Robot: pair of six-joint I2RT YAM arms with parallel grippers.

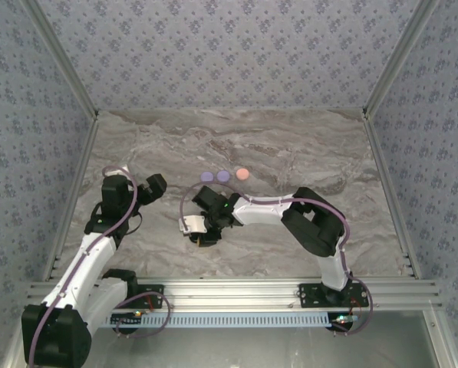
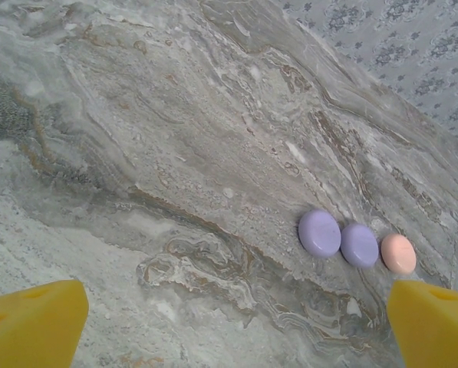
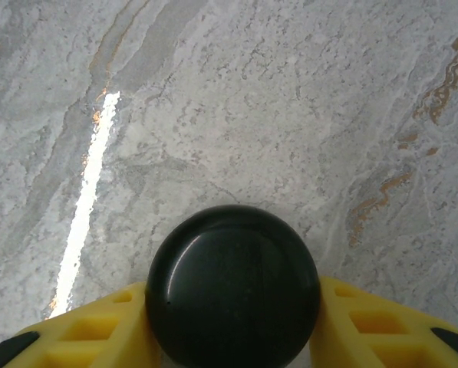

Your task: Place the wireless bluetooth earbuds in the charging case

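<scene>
A glossy black round case [image 3: 233, 285], closed, sits bottom centre between the right end effector's [image 3: 232, 295] fingers. Two lilac cases [image 2: 319, 232] [image 2: 359, 244] and a pink case [image 2: 398, 254] lie flat in a row at the frame's lower right.

The table [image 1: 305, 146] was grey, veined marble. On it lay a lilac disc [image 1: 206, 176], a second lilac disc [image 1: 224, 175] and a pink disc [image 1: 243, 174], close together in a row.

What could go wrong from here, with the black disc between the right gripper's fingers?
1. The black disc is round and glossy, and the right gripper has its fingers at the disc's curved sides, so it may slip or pop out when squeezed. I cannot tell whether the hold is firm.
2. The two lilac discs and the pink disc lie close in a row; reaching for one may knock its neighbour.
</scene>
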